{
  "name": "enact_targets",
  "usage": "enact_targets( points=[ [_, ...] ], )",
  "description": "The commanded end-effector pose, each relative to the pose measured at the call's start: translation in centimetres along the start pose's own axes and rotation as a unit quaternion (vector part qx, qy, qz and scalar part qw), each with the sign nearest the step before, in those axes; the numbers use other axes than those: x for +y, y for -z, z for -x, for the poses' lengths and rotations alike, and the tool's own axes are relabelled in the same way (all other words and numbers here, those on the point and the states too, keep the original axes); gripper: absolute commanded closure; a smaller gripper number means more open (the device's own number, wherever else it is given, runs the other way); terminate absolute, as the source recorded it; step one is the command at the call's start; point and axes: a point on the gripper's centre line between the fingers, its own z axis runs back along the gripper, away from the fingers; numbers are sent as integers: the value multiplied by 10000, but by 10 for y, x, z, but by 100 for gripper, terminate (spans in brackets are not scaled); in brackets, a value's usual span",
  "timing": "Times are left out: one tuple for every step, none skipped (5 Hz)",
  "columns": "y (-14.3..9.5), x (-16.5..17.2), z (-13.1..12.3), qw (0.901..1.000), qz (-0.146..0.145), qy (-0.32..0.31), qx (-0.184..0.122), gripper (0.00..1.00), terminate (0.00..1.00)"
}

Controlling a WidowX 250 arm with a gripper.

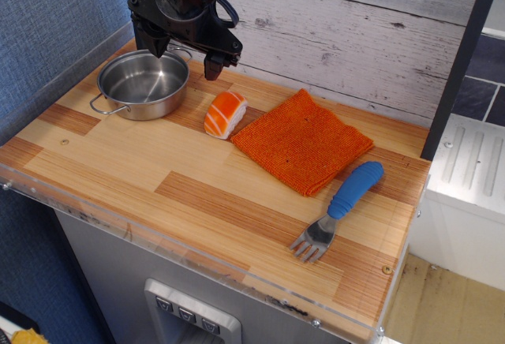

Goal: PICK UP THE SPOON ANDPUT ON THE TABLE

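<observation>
The spoon (341, 206) has a chunky blue handle and a short silver tined head. It lies flat on the wooden table (197, 194) near the front right, its handle end touching the orange cloth's edge. My gripper (186, 54) hangs at the back left above the table, between the steel pot and the sushi piece. Its two dark fingers are spread apart and hold nothing. It is far from the spoon.
A small steel pot (144, 85) with side handles stands at the back left. An orange-and-white sushi piece (225, 114) lies beside a square orange cloth (301, 140). A white plank wall rises behind. A clear plastic rim (197, 269) lines the table's front edge.
</observation>
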Motion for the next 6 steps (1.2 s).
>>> enact_targets(
  points=[
    [0,0,0,10000,0,0,0,0,0],
    [-4,-20,-9,9997,173,112,-118,0,0],
    [-3,-35,-14,9987,405,98,-283,0,0],
    [-8,-56,-16,9953,804,-36,-537,0,0],
    [-14,-80,-12,9903,1257,-31,-597,0,0],
    [-18,-108,-7,9840,1672,52,-607,0,0]
  ],
)
